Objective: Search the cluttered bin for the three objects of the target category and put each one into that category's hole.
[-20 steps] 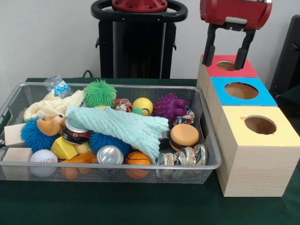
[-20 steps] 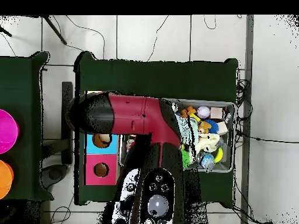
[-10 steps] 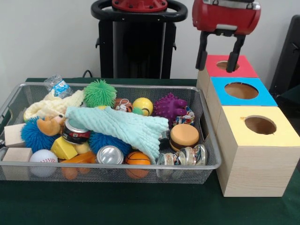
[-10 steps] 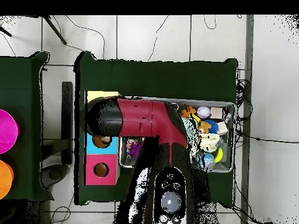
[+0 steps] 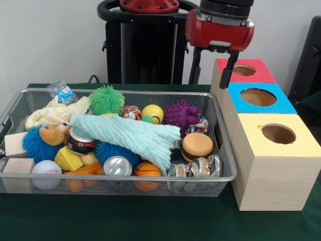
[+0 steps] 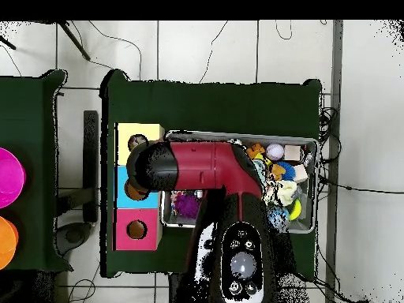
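Moved over from the red box, the pincer (image 5: 209, 74) now hangs spread and empty above the bin's (image 5: 150, 177) far corner. Only one dotted cloth (image 5: 199, 124) shows, beside the purple ball (image 5: 181, 114); yellow box hole (image 5: 278, 133) sits empty.

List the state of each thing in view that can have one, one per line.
End effector: open, empty, in the air above the bin's far corner, beside the red box.
Bin: full of clutter.
Mint-green cloth: draped over other items.
Yellow box hole: uncovered, nothing sticking out.
Blue box hole: uncovered.
Red box hole: uncovered.
Soda can: lying on its side.
Baseball: resting against the near wall.
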Tool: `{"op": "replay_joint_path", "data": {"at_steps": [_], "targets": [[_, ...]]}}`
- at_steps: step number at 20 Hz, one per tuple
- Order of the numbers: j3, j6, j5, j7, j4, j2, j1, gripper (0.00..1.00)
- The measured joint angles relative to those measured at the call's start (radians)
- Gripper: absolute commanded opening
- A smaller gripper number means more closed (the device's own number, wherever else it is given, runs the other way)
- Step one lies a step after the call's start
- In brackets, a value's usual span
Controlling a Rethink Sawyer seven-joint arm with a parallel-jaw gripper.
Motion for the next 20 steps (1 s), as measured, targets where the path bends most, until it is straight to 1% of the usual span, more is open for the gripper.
{"op": "replay_joint_path", "data": {"at_steps": [5,11,20], "targets": [[0.011,-0.035,-0.055,0.000,0.003,0.012,-0.003,1.00],[0.011,-0.061,-0.098,0.000,0.003,0.035,0.007,1.00],[0.012,-0.067,-0.130,0.000,0.002,0.068,0.021,1.00]]}}
